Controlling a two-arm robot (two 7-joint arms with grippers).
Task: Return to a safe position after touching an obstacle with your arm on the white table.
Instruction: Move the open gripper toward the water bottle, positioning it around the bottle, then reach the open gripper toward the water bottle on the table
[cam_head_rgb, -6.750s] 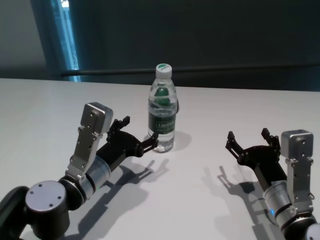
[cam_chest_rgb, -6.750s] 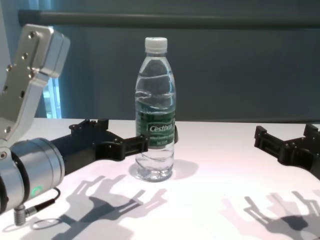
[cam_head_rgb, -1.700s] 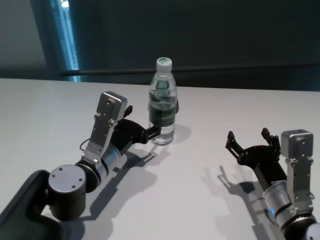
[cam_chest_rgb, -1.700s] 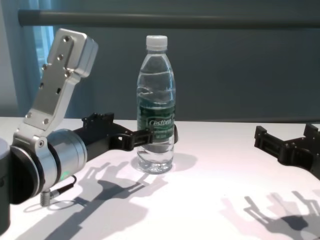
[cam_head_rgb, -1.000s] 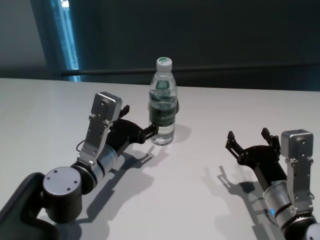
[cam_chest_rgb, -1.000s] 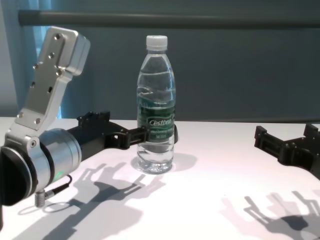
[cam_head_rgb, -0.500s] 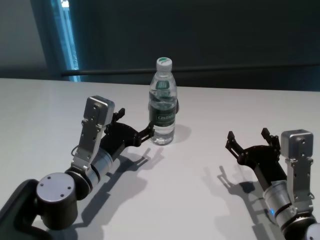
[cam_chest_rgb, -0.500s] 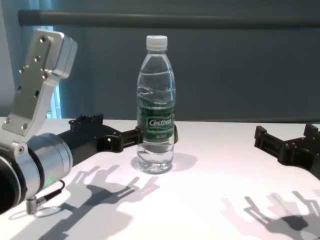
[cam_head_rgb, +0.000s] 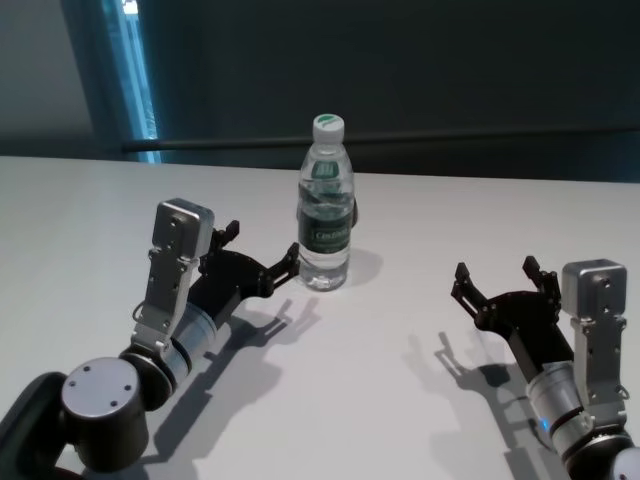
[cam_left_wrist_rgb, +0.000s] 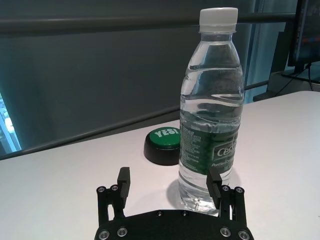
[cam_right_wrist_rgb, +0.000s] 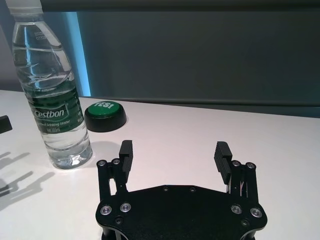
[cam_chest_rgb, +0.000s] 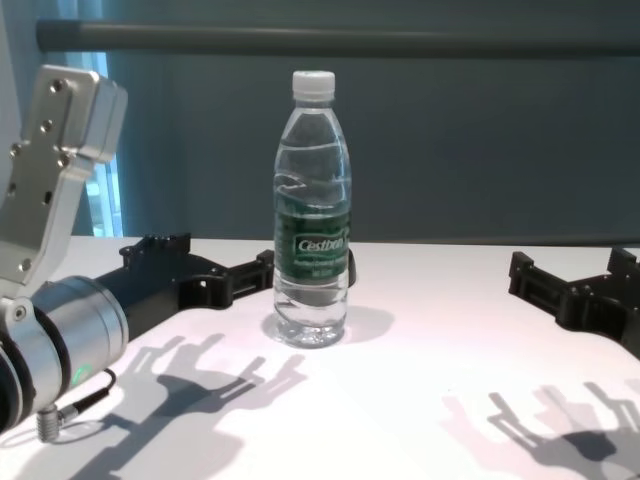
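Observation:
The obstacle, a clear water bottle (cam_head_rgb: 325, 215) with a white cap and a green label, stands upright at the middle of the white table (cam_head_rgb: 400, 380). It also shows in the chest view (cam_chest_rgb: 313, 230) and in both wrist views (cam_left_wrist_rgb: 210, 125) (cam_right_wrist_rgb: 52, 100). My left gripper (cam_head_rgb: 263, 240) lies low over the table just left of the bottle, open and empty. One fingertip (cam_chest_rgb: 265, 264) sits a sliver away from the bottle's lower side. My right gripper (cam_head_rgb: 495, 270) rests open and empty well to the right, away from the bottle.
A black button with a green top (cam_left_wrist_rgb: 164, 142) sits on the table right behind the bottle (cam_right_wrist_rgb: 105, 115). A dark rail and wall run along the table's far edge. Bare tabletop lies between the two arms.
My left arm has drawn back toward the near left, and its fingertip has come off the bottle's side. The bottle stays upright. The right arm has not moved.

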